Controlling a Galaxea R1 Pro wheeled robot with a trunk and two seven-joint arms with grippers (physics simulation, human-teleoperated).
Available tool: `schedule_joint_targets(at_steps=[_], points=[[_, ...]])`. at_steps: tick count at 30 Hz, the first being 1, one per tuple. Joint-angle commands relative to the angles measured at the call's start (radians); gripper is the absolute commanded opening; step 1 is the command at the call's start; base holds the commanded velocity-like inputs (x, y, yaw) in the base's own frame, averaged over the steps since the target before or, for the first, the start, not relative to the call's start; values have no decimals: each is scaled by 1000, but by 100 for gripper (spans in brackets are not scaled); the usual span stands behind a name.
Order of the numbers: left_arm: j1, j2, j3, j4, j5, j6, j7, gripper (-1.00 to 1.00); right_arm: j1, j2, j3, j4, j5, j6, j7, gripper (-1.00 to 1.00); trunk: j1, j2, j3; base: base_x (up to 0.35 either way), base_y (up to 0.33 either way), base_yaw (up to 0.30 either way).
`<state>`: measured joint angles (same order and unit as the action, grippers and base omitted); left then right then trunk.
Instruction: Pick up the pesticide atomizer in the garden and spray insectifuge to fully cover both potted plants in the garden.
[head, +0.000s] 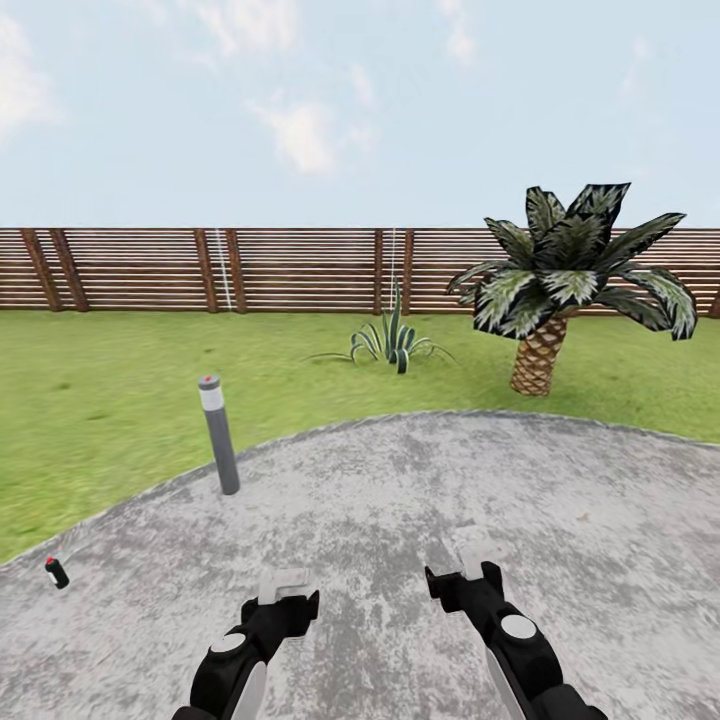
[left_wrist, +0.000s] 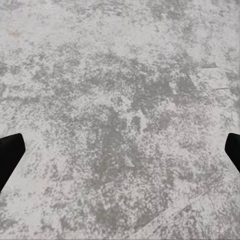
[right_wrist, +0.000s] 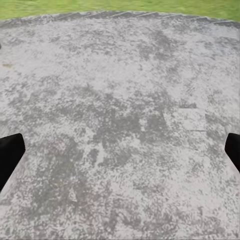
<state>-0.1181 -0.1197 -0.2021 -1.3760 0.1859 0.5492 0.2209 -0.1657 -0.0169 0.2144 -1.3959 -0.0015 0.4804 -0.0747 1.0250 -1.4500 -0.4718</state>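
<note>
The pesticide atomizer (head: 57, 572), a small dark bottle with a red dot on top, stands on the patio near its left edge, far to the left of my arms. My left gripper (head: 285, 585) hangs open over bare paving, well to the right of the atomizer. In the left wrist view, the left gripper (left_wrist: 120, 155) has dark fingertips (left_wrist: 10, 152) spread wide with nothing between them. My right gripper (head: 468, 555) is open too. In the right wrist view, the right gripper (right_wrist: 120, 155) is over empty paving. The two potted plants are out of view.
A grey bollard lamp (head: 219, 435) with a red top stands at the patio's left rim. On the lawn (head: 100, 400) beyond are a striped agave (head: 392, 342) and a palm (head: 555, 290). A brown slatted fence (head: 300, 270) closes the back. The mottled patio (head: 420, 490) spreads ahead.
</note>
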Motion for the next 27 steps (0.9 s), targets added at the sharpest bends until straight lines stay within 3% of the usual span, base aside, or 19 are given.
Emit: schedule_joint_targets(at_steps=[1,22,27], points=[[0,0,0,0,0,0,0,100,0,0,0,0,0,-1,0,100,0,0,0,322,0,0],[0,0,1,0,0,0,0,100,0,0,14,-2,0,14,1,100,0,0,0,322,0,6],[0,0,1,0,0,0,0,100,0,0,13,-3,0,15,1,100,0,0,0,322,0,160]])
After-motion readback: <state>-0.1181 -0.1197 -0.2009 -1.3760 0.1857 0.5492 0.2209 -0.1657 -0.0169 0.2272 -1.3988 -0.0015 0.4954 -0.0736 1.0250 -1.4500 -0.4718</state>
